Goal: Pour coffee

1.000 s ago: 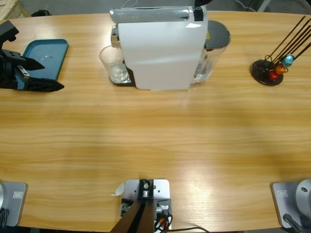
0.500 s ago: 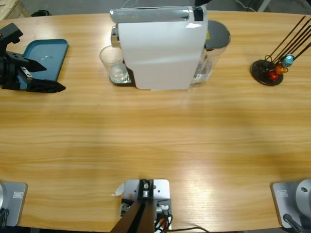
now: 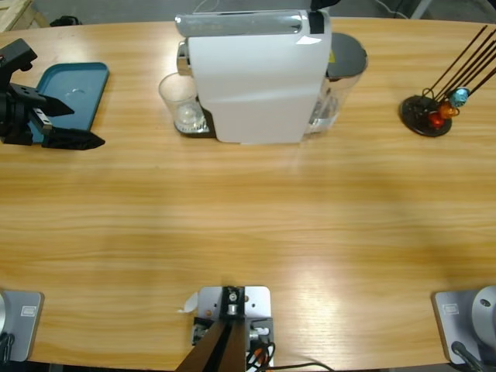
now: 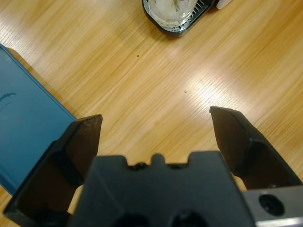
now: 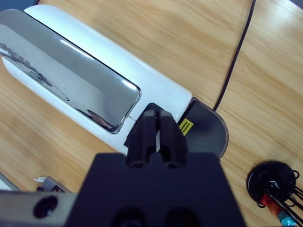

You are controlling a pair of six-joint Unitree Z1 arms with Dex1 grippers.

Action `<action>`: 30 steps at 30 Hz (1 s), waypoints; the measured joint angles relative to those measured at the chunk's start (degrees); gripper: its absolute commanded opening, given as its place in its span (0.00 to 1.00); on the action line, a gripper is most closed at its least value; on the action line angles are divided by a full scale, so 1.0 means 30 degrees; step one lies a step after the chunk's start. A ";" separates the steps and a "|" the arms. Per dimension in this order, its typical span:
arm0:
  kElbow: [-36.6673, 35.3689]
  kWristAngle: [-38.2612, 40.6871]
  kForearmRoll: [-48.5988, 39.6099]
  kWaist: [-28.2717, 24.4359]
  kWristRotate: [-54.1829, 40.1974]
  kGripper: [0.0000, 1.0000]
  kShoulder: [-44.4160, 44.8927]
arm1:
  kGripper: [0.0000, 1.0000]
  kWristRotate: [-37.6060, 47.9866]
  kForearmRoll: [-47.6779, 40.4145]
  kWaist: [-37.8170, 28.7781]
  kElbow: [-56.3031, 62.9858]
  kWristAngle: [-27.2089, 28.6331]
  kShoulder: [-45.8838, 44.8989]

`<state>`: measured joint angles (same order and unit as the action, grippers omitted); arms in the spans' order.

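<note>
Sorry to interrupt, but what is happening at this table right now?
A coffee pour is being set up. A clear glass tumbler stands at the white coffee machine. The left gripper hovers open beside the blue tray, holding nothing. The right gripper is shut above the machine's top. No coffee is visible in the glass from here.

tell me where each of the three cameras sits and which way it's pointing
High view: fixed above the table, looking down on the white coffee machine, glass, blue tray and capsule holder; the left gripper shows open at the left edge.
Left wrist view: on the left arm, facing the table beside the tray, glass at top; left gripper open.
Right wrist view: above the machine, looking down; right gripper shut.
Shared: machine, tray, glass, holder.
</note>
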<state>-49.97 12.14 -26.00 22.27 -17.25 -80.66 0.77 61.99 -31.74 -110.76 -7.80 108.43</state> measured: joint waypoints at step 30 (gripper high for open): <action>0.0669 0.0010 -0.0127 0.1314 -0.0025 0.99 0.1755 | 1.00 -0.1002 -0.9568 -0.0630 1.6638 0.2806 -1.1539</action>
<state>-47.96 12.17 -26.38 26.21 -17.32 -75.40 -2.23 33.29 -33.62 -60.85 0.61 73.81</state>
